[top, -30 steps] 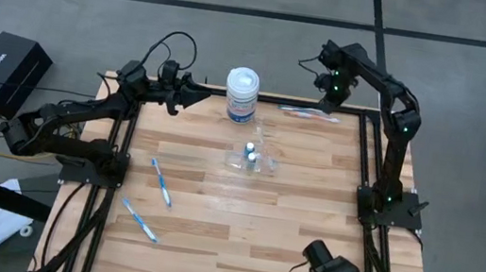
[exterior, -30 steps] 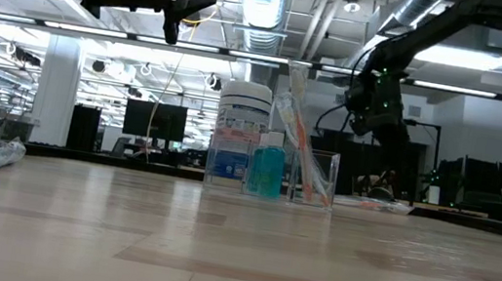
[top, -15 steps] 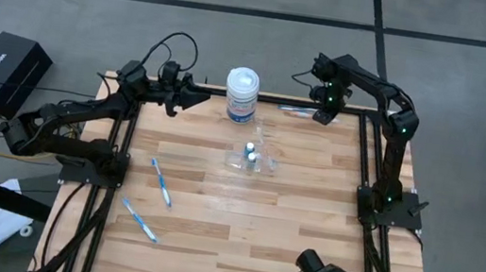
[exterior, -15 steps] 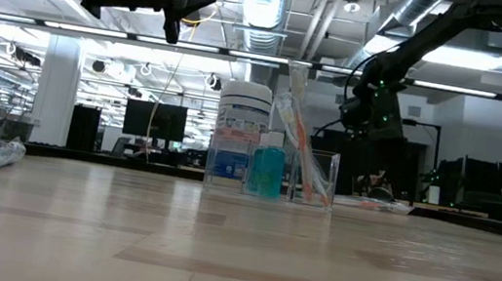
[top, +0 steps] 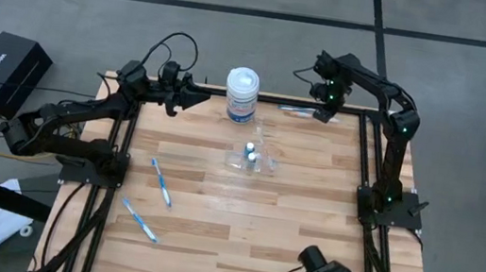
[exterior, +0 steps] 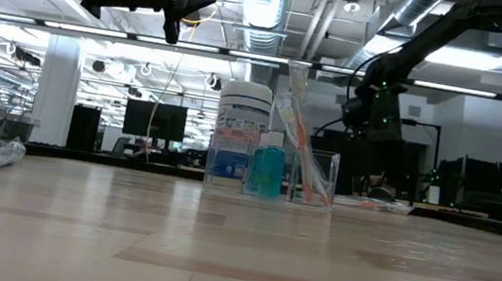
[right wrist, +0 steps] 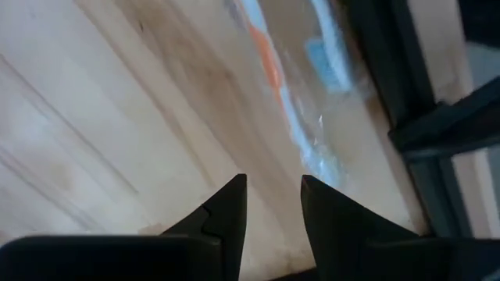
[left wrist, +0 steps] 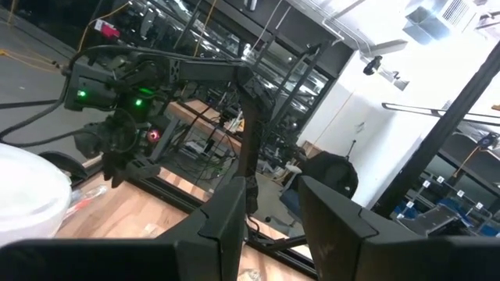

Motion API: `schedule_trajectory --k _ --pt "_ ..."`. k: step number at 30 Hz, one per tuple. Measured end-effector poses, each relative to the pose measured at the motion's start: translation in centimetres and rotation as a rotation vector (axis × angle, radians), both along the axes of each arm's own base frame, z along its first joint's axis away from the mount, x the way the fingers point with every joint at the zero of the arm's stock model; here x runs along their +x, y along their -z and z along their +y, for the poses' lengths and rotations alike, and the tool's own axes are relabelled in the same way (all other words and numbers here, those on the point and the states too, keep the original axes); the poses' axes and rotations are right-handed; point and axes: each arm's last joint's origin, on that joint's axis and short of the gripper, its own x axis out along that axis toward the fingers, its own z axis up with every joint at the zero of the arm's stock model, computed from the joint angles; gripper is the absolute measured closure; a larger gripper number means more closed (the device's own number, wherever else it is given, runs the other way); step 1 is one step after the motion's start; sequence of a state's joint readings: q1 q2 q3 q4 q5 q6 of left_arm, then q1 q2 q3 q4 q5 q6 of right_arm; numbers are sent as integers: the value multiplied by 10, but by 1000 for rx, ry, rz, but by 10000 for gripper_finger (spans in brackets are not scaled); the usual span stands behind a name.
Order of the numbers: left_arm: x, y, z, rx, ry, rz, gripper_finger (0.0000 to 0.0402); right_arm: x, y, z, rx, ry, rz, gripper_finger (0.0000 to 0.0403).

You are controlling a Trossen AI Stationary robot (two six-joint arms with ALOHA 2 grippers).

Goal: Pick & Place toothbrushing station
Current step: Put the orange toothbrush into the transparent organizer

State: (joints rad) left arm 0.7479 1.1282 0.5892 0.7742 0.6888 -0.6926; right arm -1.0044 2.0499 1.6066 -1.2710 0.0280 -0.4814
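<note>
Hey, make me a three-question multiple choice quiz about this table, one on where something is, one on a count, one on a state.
1. Where is the right gripper?
A. Above the toothbrush at the far right edge
B. Over the clear holder
C. At the near left corner

2. How many toothbrushes lie flat on the left half of the table?
A. None
B. Two
C. Five

3. How does the white jar stand?
A. On its side
B. Upside down in the holder
C. Upright with its lid on

Answers: 1 A, the right wrist view looks down on that toothbrush. 2 B, one and another nearer. 3 C, its round lid faces up.
</note>
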Motion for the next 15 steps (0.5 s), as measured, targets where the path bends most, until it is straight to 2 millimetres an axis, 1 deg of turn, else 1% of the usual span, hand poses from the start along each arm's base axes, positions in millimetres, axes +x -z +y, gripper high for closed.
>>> schedule_trajectory --k 6,8,12,15 --pt "0 1 0 -5 0 5 286 -5 4 -3 -13 22 -5 290" --pt "0 1 0 -7 0 8 286 -8 10 -1 8 32 10 290" --pt "0 1 0 -12 0 12 286 -14 20 6 57 103 46 290" --pt "0 2 0 -14 0 15 286 -17 19 12 117 132 69 290"
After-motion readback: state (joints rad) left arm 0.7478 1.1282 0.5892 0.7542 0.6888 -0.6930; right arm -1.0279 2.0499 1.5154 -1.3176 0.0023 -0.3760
